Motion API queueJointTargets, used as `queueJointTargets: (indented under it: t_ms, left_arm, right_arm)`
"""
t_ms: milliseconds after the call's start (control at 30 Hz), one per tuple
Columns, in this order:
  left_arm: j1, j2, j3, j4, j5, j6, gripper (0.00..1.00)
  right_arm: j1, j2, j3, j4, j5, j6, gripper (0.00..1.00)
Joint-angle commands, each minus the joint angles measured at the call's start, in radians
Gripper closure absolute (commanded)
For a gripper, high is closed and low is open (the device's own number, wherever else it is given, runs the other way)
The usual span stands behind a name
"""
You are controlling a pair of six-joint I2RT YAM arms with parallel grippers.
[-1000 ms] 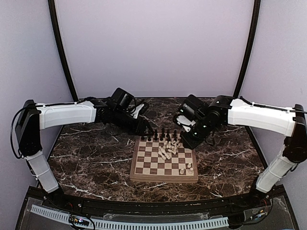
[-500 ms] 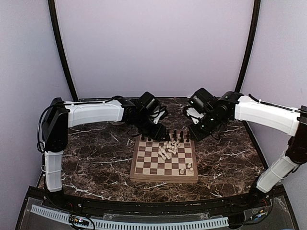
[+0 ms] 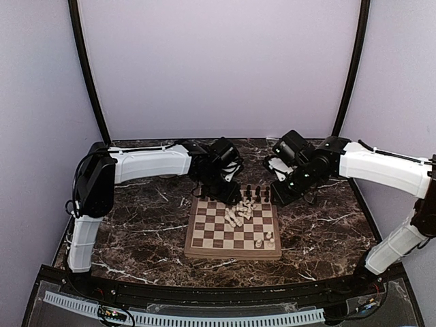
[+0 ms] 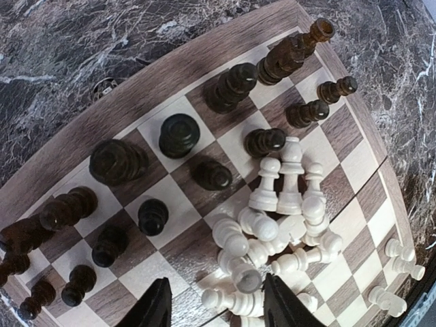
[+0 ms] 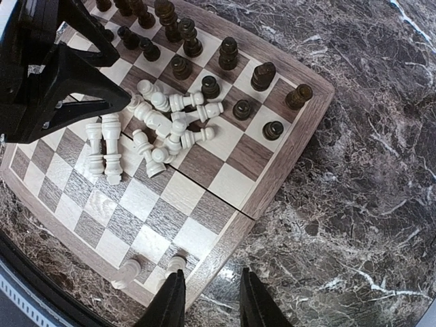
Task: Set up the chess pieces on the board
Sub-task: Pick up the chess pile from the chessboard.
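Soft, even light from above in the overhead view, hardly a shadow on the dark marble table [image 3: 136, 225], though the frame is coarse and the chess pieces [image 3: 240, 212] are mere specks. Down on the left wrist camera it's crisp. Short, soft shadows pool beside the dark figures, the board [image 4: 82, 146] bows hard toward the edges with fisheye bend, and the left gripper [image 4: 216, 306] is a black, slightly soft silhouette at the bottom. Right wrist view now: bright and sharp, a pale sheen glinting off the squares at lower left, white marble veins catching the light, corners curving away.
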Motion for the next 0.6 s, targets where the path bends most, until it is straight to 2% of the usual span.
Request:
queueJointTargets:
  t_ms: [0,333,567]
  left_arm:
    - [-0.005,0.019,0.053,-0.064,-0.015,0.004,0.55]
    - [-0.005,0.050,0.092,-0.060,0.048,-0.009,0.57]
    - [-0.005,0.038,0.118,-0.080,0.021,-0.024,0.56]
  right_arm:
    - [-0.003,-0.035,-0.015,0.038,-0.006,0.014,0.71]
    - [-0.004,-0.045,-0.038,0.046,-0.007,0.018,0.71]
    - [-0.003,-0.045,-0.052,0.057,-0.018,0.022,0.71]
